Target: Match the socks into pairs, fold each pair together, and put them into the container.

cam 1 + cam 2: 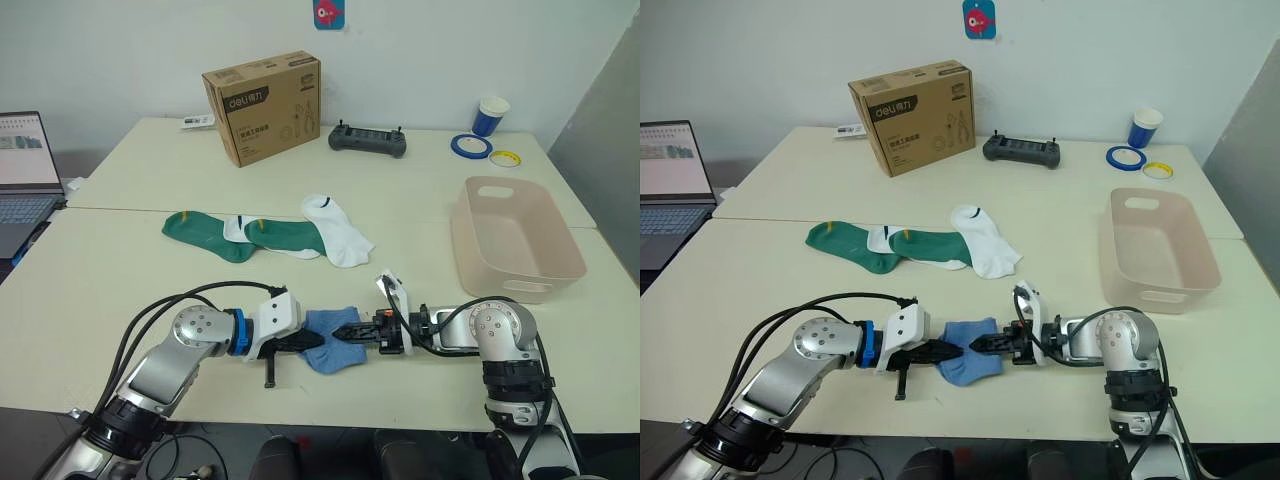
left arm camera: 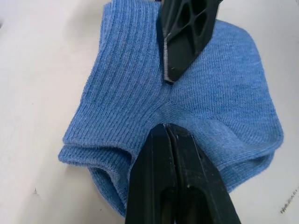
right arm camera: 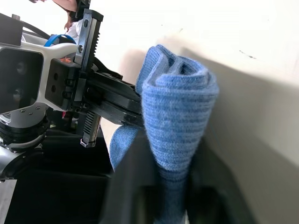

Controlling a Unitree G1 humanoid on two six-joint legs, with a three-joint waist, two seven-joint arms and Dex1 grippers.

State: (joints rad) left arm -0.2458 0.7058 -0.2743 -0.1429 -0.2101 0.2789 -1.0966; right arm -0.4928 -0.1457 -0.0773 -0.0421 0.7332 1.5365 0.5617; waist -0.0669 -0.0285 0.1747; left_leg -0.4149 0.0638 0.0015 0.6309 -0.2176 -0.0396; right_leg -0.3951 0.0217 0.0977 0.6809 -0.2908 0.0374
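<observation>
Right hand (image 1: 352, 332) clamped on the folded light blue socks (image 1: 330, 340) at the bench's (image 1: 120, 270) near edge; left hand (image 1: 305, 342) pinched shut, tip against the bundle's opposite side. Container (image 1: 512, 240) ahead and rightward, nearer the right arm; lift and carry likely next.

My left arm reaches in from seven o'clock, elbow bent, forearm lying low and pointing toward three o'clock. Its two-fingered black left gripper (image 1: 312, 341) has the fingers (image 2: 173, 186) pressed together, tips resting on the light blue folded sock pair (image 1: 333, 337). My right arm comes from five o'clock, forearm pointing toward nine o'clock. The two-fingered black right gripper (image 1: 345, 330) is clamped on that same bundle, pinching a fold between its fingers.
</observation>
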